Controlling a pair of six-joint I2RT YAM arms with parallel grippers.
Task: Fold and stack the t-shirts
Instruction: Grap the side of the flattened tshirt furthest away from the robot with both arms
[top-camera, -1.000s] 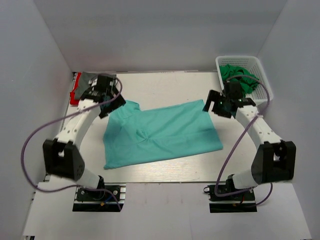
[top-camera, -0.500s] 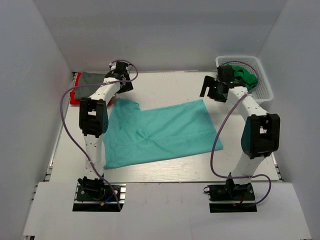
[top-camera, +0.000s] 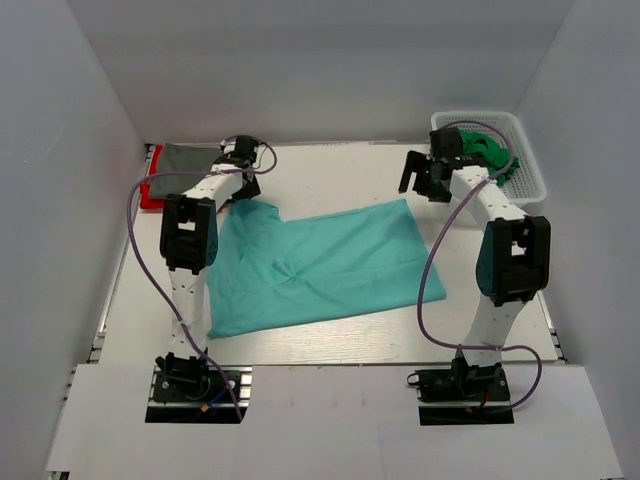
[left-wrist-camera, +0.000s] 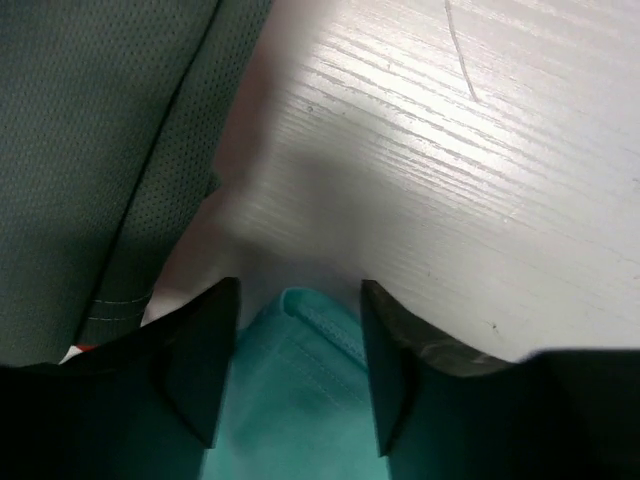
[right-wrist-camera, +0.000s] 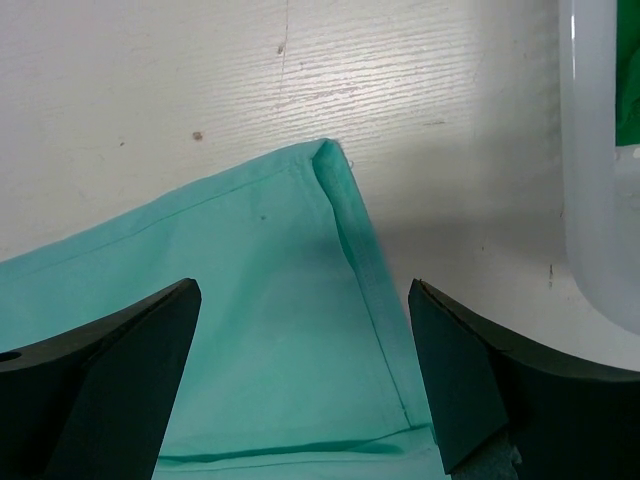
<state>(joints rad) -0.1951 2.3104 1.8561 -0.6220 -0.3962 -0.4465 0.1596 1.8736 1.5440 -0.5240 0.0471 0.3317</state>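
Teal soft-cloth short-sleeved t-shirt (top-camera: 320, 262) lies spread flat at the centre of the white worktop (top-camera: 340, 170), with its long axis running left to right. Its far-left corner sits between the fingers of the left tool (left-wrist-camera: 298, 296), which stand at a moderate gap and are not clamped. Its far-right corner lies directly below the right tool (right-wrist-camera: 302, 290), jaws fully wide and empty. Each arm is nearest its own corner. The coming fold probably draws both corners toward the near edge.
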